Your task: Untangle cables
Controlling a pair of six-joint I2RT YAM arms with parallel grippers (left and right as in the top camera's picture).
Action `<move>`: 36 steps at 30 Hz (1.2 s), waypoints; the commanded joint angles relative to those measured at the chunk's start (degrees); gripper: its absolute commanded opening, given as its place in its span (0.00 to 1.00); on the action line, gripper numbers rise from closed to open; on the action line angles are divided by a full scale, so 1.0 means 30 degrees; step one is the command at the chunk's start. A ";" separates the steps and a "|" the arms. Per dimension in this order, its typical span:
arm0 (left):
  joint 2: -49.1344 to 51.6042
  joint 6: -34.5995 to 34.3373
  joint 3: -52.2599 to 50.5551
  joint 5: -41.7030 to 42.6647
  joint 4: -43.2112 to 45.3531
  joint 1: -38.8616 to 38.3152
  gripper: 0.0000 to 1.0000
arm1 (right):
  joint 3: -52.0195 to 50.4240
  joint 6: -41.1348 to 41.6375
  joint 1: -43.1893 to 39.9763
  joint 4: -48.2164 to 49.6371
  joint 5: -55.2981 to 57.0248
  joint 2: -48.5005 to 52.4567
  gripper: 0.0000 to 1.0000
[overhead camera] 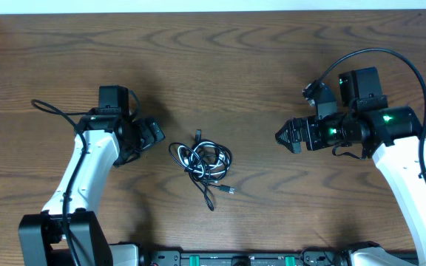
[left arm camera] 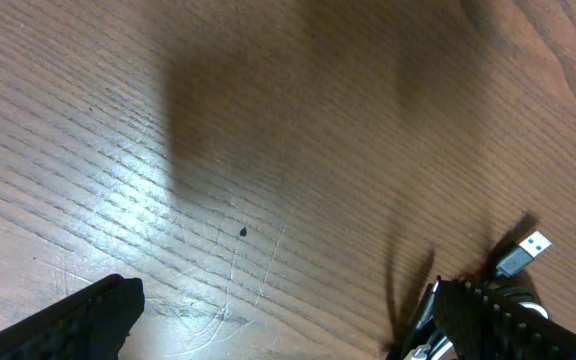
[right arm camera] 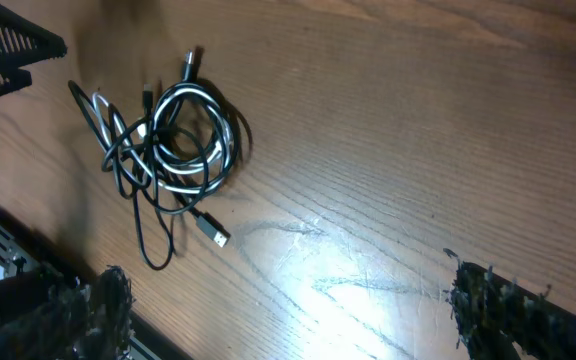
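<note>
At the middle of the wooden table [overhead camera: 272,44], between the two arms, the cables [overhead camera: 202,161] are lying in one small tangled heap, black cords and a white one looping through each other. A plug end is trailing toward the near edge.

The left arm is reaching in from the near left corner, its white forearm angling inward. The left gripper [overhead camera: 152,134] is pointing down at bare table just beside the heap, jaws standing wide apart and holding nothing. The right arm is bending in from the right. The right gripper [overhead camera: 285,137] is facing the heap from farther off, jaws likewise spread and empty.

In the left wrist view only a USB plug [left arm camera: 534,244] and a bit of cord are showing past one finger [left arm camera: 498,320]; the frame edge is cutting off the rest. How many black cords are making up the knot is hard to tell.
</note>
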 commanded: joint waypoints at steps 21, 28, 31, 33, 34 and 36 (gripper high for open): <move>0.0022 0.0401 -0.0022 -0.0211 -0.0182 -0.0029 0.98 | 0.0321 -0.0153 0.0051 -0.0015 -0.0015 0.0095 0.99; 0.0022 0.0401 -0.0022 -0.0211 -0.0168 -0.0029 0.98 | 0.0321 -0.0153 0.0051 -0.0015 -0.0022 0.0095 0.99; 0.0022 0.0401 -0.0022 -0.0204 -0.0175 -0.0029 0.98 | 0.0321 -0.0153 0.0051 -0.0015 -0.0015 0.0095 0.99; 0.0022 0.0408 -0.0022 -0.0211 -0.0175 -0.0029 0.98 | 0.0321 -0.0153 0.0051 -0.0015 -0.0015 0.0095 0.99; 0.0022 0.0401 -0.0022 -0.0211 -0.0168 -0.0029 0.98 | 0.0321 -0.0153 0.0051 -0.0015 -0.0022 0.0095 0.99; 0.0022 0.0401 -0.0022 -0.0204 -0.0168 -0.0029 0.98 | 0.0321 -0.0153 0.0051 -0.0015 -0.0022 0.0095 0.99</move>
